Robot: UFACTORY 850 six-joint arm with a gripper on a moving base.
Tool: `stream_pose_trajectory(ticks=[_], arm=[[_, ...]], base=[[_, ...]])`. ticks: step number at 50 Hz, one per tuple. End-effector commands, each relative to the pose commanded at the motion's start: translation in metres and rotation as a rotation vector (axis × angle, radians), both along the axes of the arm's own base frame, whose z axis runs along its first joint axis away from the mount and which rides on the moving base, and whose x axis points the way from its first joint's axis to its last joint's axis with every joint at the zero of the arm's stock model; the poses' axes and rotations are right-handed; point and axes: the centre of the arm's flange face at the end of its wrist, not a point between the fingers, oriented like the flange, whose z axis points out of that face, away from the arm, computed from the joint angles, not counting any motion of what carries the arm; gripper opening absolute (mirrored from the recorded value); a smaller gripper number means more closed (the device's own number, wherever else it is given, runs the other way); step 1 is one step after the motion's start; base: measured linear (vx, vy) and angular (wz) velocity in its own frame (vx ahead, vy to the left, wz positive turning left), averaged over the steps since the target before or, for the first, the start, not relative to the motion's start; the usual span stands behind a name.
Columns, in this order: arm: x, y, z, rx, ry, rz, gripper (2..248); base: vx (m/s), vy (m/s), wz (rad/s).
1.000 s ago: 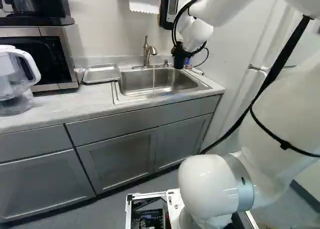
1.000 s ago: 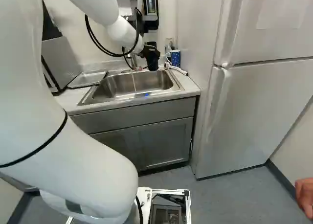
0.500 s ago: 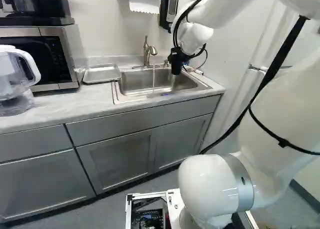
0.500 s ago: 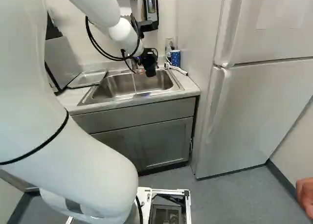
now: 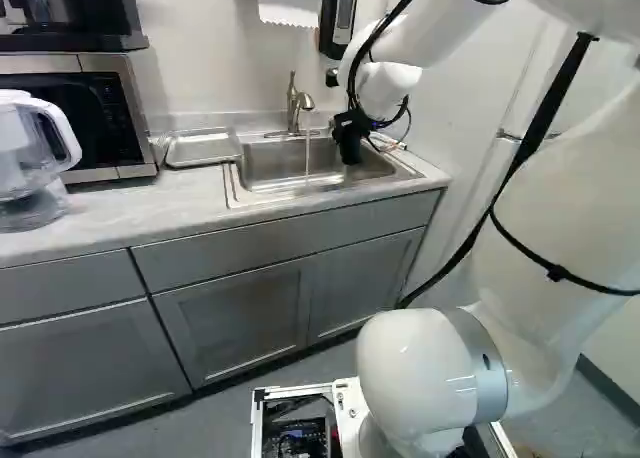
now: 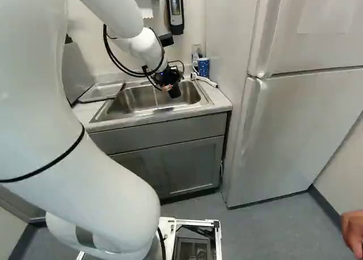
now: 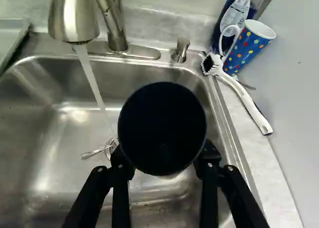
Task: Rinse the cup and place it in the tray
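The black cup (image 7: 162, 121) is clasped between the partly spread fingers of the gripper (image 6: 169, 77), over the sink (image 7: 40, 148); running water (image 7: 92, 82) is seen at the cup's ten o'clock, gripper-ahead being twelve.

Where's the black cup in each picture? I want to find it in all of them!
Left base view: just right of the middle, over the sink, right of the running water.
Right base view: near the middle, over the sink's right part.
Wrist view: the black cup is between the two fingers of the gripper.
Shared landmark: the sink, seen in all three.
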Motion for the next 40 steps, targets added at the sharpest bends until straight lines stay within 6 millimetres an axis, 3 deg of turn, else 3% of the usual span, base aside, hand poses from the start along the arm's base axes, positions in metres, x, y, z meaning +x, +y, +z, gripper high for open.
stream_pose_trajectory(ticks=[19, 40], arm=[[-0.003, 0.014, -0.003, -0.027, 0.044, 0.064, 124], [-0.002, 0.041, -0.003, 0.098, 0.055, 0.006, 124]], base=[[0.000, 0.000, 0.000], [0.000, 0.000, 0.000]])
